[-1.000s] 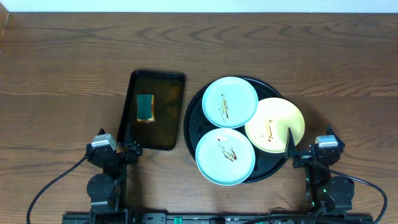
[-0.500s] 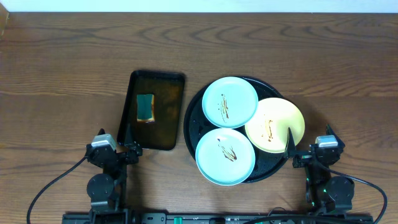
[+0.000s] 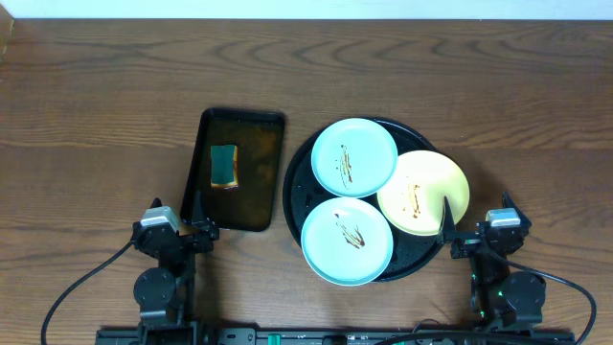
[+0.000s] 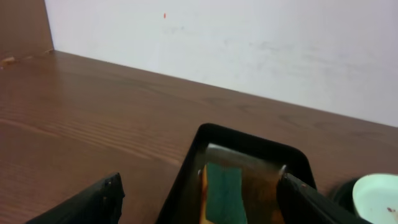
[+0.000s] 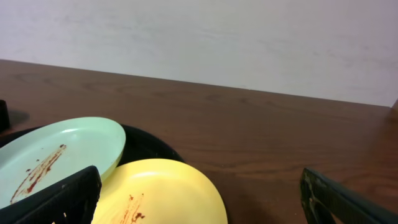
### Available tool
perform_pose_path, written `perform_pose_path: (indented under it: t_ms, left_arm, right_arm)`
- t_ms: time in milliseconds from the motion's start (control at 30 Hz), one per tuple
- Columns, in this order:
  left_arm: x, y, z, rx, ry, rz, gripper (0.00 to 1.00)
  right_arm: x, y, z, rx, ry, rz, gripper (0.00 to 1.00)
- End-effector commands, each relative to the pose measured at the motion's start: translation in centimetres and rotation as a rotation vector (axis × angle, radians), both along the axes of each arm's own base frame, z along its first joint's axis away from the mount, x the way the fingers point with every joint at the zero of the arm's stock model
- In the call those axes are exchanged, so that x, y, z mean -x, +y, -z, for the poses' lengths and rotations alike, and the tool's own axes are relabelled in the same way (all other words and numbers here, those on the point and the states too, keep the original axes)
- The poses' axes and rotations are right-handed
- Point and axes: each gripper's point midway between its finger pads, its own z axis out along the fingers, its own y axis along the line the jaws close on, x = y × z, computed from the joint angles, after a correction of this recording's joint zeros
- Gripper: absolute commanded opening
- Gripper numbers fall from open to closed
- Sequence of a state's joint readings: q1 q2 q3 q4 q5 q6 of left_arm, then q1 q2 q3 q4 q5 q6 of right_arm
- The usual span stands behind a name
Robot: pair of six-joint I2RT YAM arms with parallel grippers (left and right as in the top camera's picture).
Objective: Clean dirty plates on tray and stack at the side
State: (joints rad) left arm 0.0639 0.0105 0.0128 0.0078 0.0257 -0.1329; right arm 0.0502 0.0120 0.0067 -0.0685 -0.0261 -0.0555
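Three plates lie on the round black tray [image 3: 302,172]: a mint-blue plate [image 3: 353,156] at the back, a second mint-blue plate [image 3: 347,241] at the front and a pale yellow plate [image 3: 423,192] at the right. All carry brown sauce streaks. My left gripper [image 3: 196,228] is open and empty at the near end of the rectangular tray. My right gripper [image 3: 469,238] is open and empty by the yellow plate's near right edge. The right wrist view shows the yellow plate [image 5: 161,193] between the open fingers and the back mint plate [image 5: 59,155] beyond the left finger.
A rectangular black tray [image 3: 259,163] holding a green and yellow sponge [image 3: 224,165] lies left of the round tray; it shows in the left wrist view [image 4: 249,146] with the sponge [image 4: 222,190] between the open fingers [image 4: 199,205]. A white wall runs behind the table.
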Motion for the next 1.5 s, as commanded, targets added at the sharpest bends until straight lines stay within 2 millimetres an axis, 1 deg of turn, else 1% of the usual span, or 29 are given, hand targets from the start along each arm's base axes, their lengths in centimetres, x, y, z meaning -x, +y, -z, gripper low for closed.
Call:
perform_pose_path:
  t_ms: [0,100,167,367,433,500,700,767,833,900,967,1067,1167,1233,1300,1467]
  left_arm:
    - [0.0,0.3,-1.3,0.036,-0.062,-0.017,0.79]
    - [0.2,0.1,-2.6,0.071,-0.079,-0.01,0.79]
    - [0.4,-0.2,-2.9,0.082,-0.066,0.008,0.79]
    - [0.7,-0.4,-3.8,0.11,-0.007,0.012,0.79]
    - [0.7,-0.9,-4.1,0.115,0.023,0.044,0.79]
    - [0.6,-1.3,-4.1,0.122,0.066,0.064,0.79]
    - [-0.2,-1.3,-4.0,0.134,0.188,0.059,0.79]
    - [-0.6,-1.3,-3.7,0.138,0.221,0.058,0.79]
    - [-1.0,-1.3,-2.9,0.142,0.261,0.055,0.79]
    - [-1.2,-1.4,-1.4,0.149,0.322,0.058,0.79]
    - [-1.3,-1.9,-0.3,0.163,0.374,0.084,0.79]
    - [-1.3,-2.9,1.3,0.189,0.45,0.134,0.79]
    - [-0.8,-3.1,2.3,0.206,0.532,0.141,0.79]
    - [-0.3,-3.2,2.5,0.212,0.578,0.138,0.79]
    - [0.0,-3.2,2.2,0.217,0.612,0.136,0.79]
    - [0.4,-3.2,0.8,0.22,0.636,0.134,0.79]
  right_arm:
    - [0.0,0.1,0.0,-0.01,0.001,-0.002,0.99]
    - [0.0,0.1,0.0,-0.01,0.001,-0.002,0.99]
    - [0.0,0.1,0.0,-0.01,0.001,-0.002,0.99]
    - [0.0,0.1,0.0,-0.01,0.001,-0.002,0.99]
    - [0.0,0.1,0.0,-0.01,0.001,-0.002,0.99]
    - [0.0,0.1,0.0,-0.01,0.001,-0.002,0.99]
    - [0.0,0.1,0.0,-0.01,0.001,-0.002,0.99]
    - [0.0,0.1,0.0,-0.01,0.001,-0.002,0.99]
    - [0.0,0.1,0.0,-0.01,0.001,-0.002,0.99]
    - [0.0,0.1,0.0,-0.01,0.001,-0.002,0.99]
    - [0.0,0.1,0.0,-0.01,0.001,-0.002,0.99]
    - [0.0,0.1,0.0,-0.01,0.001,-0.002,0.99]
    - [0.0,0.1,0.0,-0.01,0.001,-0.002,0.99]
    - [0.0,0.1,0.0,-0.01,0.001,-0.002,0.99]
    - [0.0,0.1,0.0,-0.01,0.001,-0.002,0.99]
    - [0.0,0.1,0.0,-0.01,0.0,-0.002,0.99]
